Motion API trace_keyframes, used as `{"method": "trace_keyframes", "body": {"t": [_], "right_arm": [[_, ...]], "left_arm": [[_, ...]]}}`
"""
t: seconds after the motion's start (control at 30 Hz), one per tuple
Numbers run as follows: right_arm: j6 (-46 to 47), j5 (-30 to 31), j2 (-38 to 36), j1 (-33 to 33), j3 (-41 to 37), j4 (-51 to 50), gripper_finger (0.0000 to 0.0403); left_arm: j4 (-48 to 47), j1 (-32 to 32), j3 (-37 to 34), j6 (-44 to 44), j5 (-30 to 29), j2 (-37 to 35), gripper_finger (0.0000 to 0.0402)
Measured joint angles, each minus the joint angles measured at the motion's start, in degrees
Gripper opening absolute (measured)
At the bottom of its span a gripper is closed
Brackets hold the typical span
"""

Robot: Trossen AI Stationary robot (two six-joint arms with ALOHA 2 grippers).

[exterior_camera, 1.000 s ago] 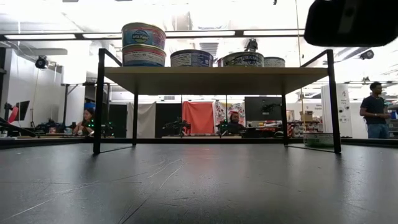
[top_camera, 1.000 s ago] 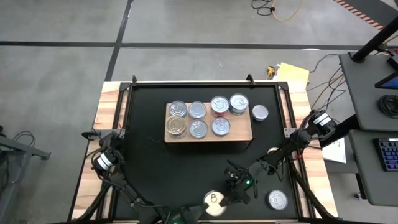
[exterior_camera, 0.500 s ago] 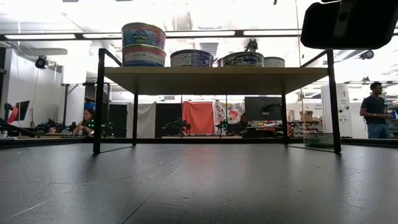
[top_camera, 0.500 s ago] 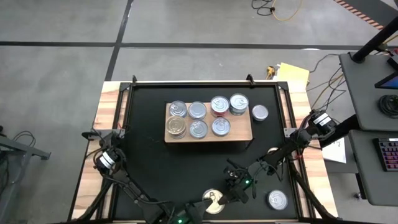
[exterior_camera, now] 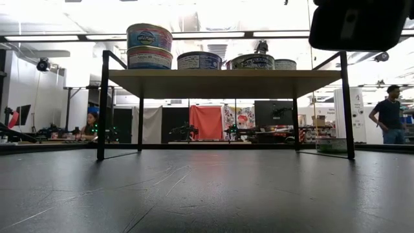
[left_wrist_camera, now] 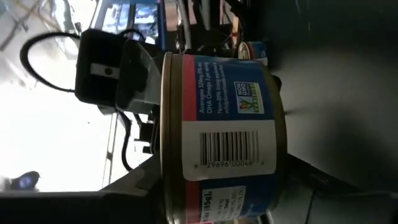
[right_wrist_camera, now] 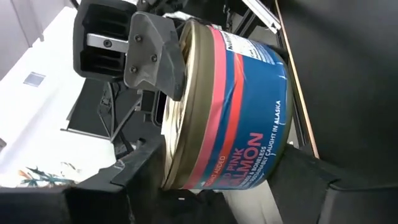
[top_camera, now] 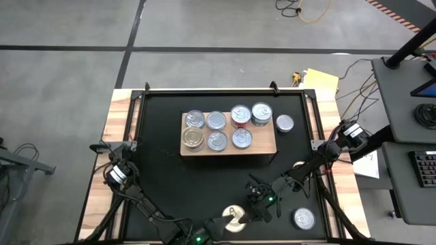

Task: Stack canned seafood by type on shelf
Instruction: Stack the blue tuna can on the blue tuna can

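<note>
the can (right_wrist_camera: 230, 106) between the two arms wears a blue label with a pink band, pink salmon lettering, and on the other side a barcode (left_wrist_camera: 227, 148); its gold lid shows from above at the near edge of the surface (top_camera: 163, 170), with both arms meeting over it. the left tool (top_camera: 219, 224) reaches it from the near left and the right tool (top_camera: 251, 212) from the right. in each wrist view the arm's own dark fingers (right_wrist_camera: 118, 180) sit at both flat ends of the can, and the other arm's finger (right_wrist_camera: 152, 53) lies against the lid rim. whether either tool truly bears on the can or stands a touch slack, i cannot tell.

the shelf (top_camera: 266, 145), a light wood board on thin black legs, stands well apart toward the far side and carries six cans (top_camera: 216, 121) with silver lids and one gold. one loose can (top_camera: 285, 123) sits just beside its right end, another (top_camera: 304, 218) near the right front corner.

in the low view a dark blurred shape (exterior_camera: 359, 24) fills the upper right corner, cut off by the edge. the held can is out of that view.

the surface is a black mat framed by pale wood, on a grey floor. beyond the shelf is a bright workshop with a red cloth (exterior_camera: 209, 123), screens and a standing person (exterior_camera: 388, 116) at the far right.
</note>
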Motion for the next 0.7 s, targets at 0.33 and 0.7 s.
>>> {"method": "trace_keyframes", "body": {"t": [0.33,0.7], "right_arm": [[0.26,0.27,-0.04,-0.48,0.07,0.16,0.0281],[0.20,-0.86,-0.47,-1.69,0.00,-0.25,0.0297]], "left_arm": [[-1.01,0.00,-0.09,-7.06,-4.59,0.00,0.0173],[-1.23,0.00,-0.42,-8.88,-5.56,0.00,0.0173]]}}
